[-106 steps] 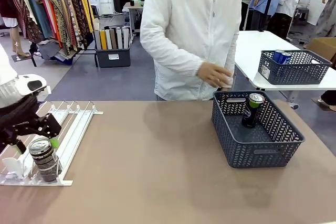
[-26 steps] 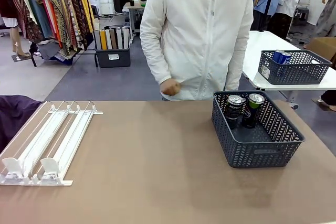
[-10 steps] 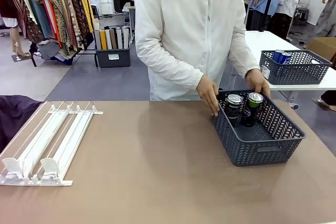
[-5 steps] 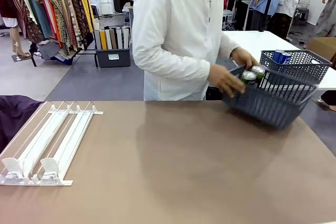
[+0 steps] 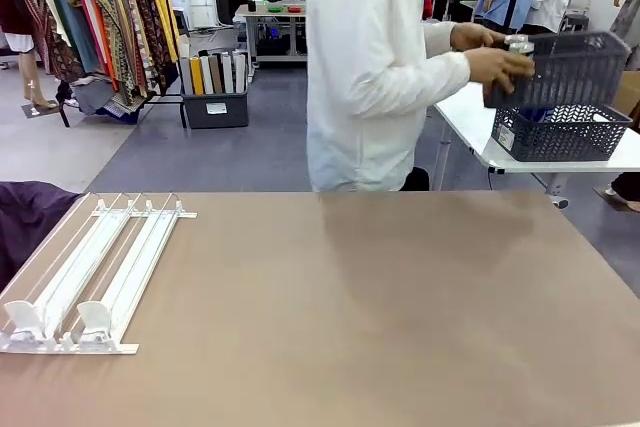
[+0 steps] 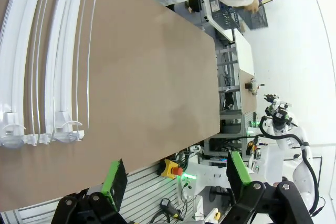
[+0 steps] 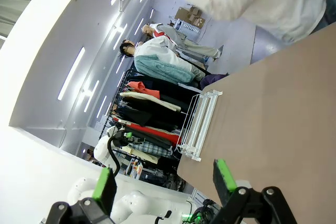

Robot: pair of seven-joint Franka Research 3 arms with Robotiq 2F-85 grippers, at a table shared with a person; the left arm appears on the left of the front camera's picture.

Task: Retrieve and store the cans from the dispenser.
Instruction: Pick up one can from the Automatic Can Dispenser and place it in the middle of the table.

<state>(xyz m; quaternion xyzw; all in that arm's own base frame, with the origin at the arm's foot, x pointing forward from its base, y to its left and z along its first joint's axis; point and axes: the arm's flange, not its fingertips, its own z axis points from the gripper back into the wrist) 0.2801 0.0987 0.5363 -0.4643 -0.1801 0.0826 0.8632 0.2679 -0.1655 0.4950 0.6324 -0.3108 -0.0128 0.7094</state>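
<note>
**Both grippers spread and bare; cans carried off in the basket**

In the left wrist view the left gripper (image 6: 176, 174) stood with its jaws spread wide, green pads (image 6: 114, 178) well apart and nothing between them, hanging past the near edge of the table (image 6: 152, 72). In the right wrist view the right gripper (image 7: 163, 179) was likewise spread, with nothing between its green pads (image 7: 222, 176).

The dispenser (image 5: 95, 272) lay flat at the lower left of the front view, on the brown table (image 5: 350, 317). Its long axis ran from the lower left corner up and slightly right toward the far edge, with the white stoppers (image 5: 93, 318) at the near end, toward the robot. Its lanes held no cans. In the left wrist view the dispenser (image 6: 44, 61) filled the upper left, its rails running top to bottom of the frame, stoppers at the lower end.

At the upper right of the front view a person in a white jacket held a dark grey basket (image 5: 565, 67) lifted off the table, with both hands (image 5: 495, 59) at its left end. The silver top of a can (image 5: 517, 43) showed just above its rim; I couldn't tell how many cans were inside. A second grey basket (image 5: 560, 132) sat on a white table behind, directly below the lifted one.
</note>
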